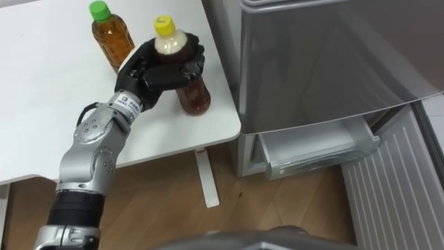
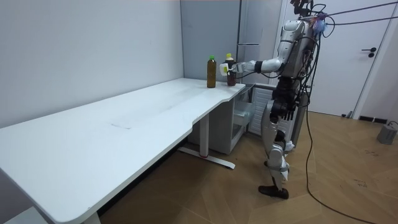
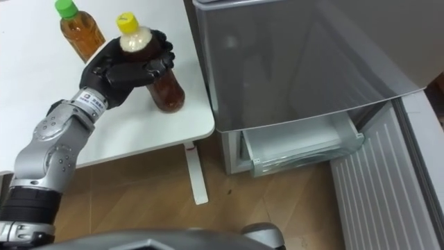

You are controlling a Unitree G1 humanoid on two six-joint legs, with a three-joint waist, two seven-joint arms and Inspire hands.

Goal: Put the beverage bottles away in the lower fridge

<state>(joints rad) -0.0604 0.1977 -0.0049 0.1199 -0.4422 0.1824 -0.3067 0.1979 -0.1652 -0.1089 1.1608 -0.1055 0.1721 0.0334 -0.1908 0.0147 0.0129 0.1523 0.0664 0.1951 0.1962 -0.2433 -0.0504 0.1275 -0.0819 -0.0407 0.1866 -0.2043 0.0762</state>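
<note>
Left hand (image 1: 158, 69) is closing its fingers round the neck and shoulder of the yellow-capped tea bottle (image 1: 196, 97), which appears to be standing upright near the corner of the white table (image 1: 55, 104). A green-capped tea bottle (image 1: 111, 38) is standing just beside it, untouched. By my judgement the robot is securing the first drink and has not yet lifted it. The next move is calling for a lift clear of the tabletop, then a carry right and down into the open lower fridge drawer (image 1: 316, 149) under the grey fridge (image 1: 326, 62).

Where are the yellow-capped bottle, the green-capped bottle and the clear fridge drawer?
Yellow-capped bottle (image 1: 195, 98): left eye view, on its brown lower body.
Green-capped bottle (image 1: 113, 42): left eye view, on its amber body.
Clear fridge drawer (image 1: 322, 155): left eye view, on its front wall.
</note>
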